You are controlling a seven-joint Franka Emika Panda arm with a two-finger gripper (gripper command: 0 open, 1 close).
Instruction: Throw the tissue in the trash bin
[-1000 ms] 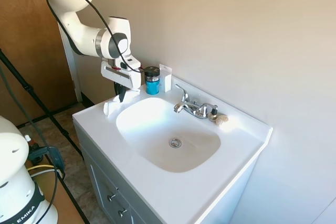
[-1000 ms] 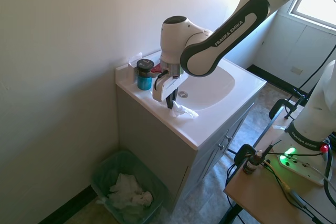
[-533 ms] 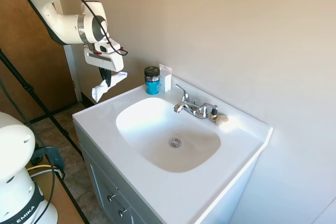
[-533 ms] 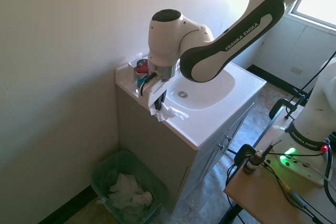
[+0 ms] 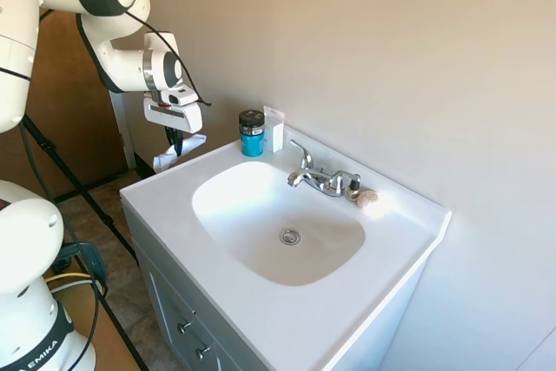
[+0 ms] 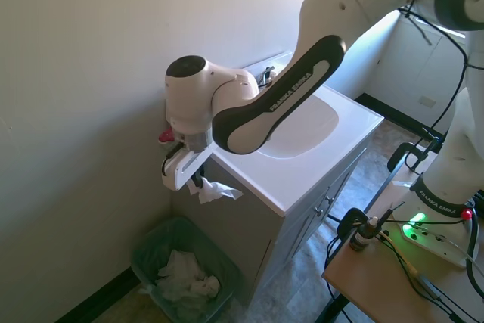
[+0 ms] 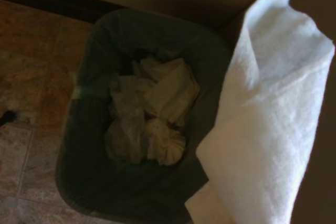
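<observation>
Past the left end of the vanity surface (image 5: 165,202), off its edge, the end effector (image 6: 198,182) hung in the air with its fingers pinched shut on the tissue (image 6: 216,191), which drooped below them in loose white folds. So the tissue was clear of the surface and up above the floor, with the trash bin (image 6: 148,249) sitting lower down against the wall, beside the cabinet. From the wrist view the tissue (image 7: 273,124) filled one side of the shot, and the dark green bin (image 7: 79,161) was right there underneath with a bunch of crumpled paper (image 7: 149,114) already inside. Back on the surface, a blue jar with a black lid (image 5: 252,133) stood at the rear left corner just beside a small white card (image 5: 274,129), and the faucet (image 5: 320,178) sat at the back edge of the basin (image 5: 261,215).
</observation>
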